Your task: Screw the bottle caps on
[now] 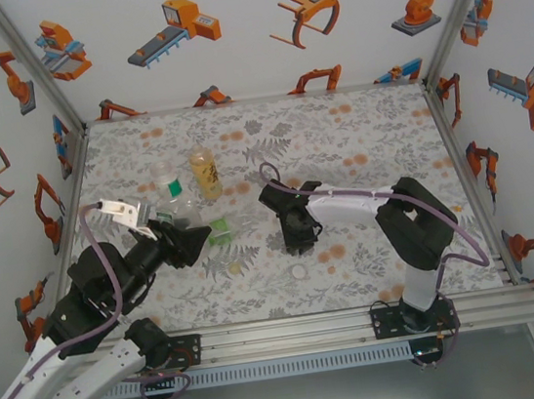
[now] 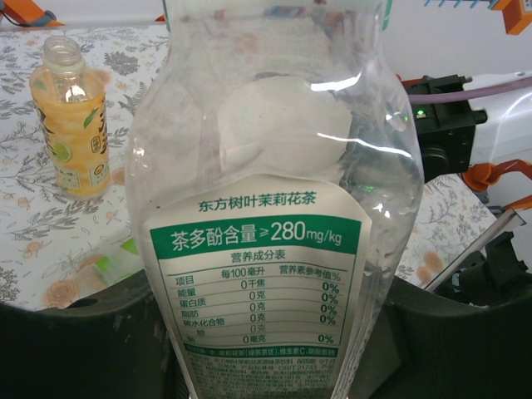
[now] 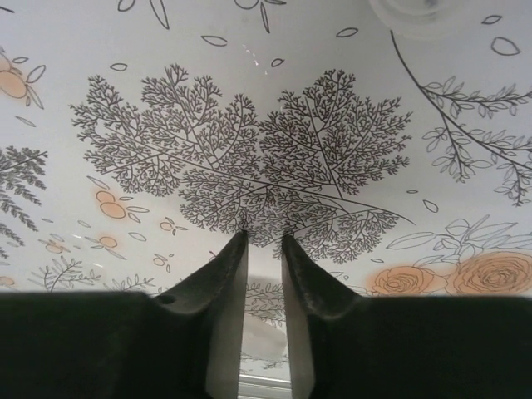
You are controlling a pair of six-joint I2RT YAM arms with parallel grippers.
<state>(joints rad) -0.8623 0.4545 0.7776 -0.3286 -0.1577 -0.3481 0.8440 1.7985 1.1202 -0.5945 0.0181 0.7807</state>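
My left gripper (image 1: 191,237) is shut on the slim clear bottle (image 1: 177,196) and holds it upright. In the left wrist view its white-green label (image 2: 258,274) stands between my dark fingers (image 2: 75,349). The amber bottle (image 1: 205,173) (image 2: 73,125) stands behind it with an open neck. A clear bottle (image 1: 220,230) with a green label lies on its side just past my left jaws. My right gripper (image 1: 300,244) (image 3: 264,234) points down at the table, its jaws almost together with nothing at the tips. A pale blur (image 3: 264,337) shows deeper in the gap; I cannot tell what it is. A pale cap (image 1: 299,271) (image 3: 416,12) lies just beyond the tips.
The floral table mat (image 1: 357,138) spreads to the back and right. White walls with orange robot pictures close off three sides. An aluminium rail (image 1: 294,326) runs along the near edge by both arm bases.
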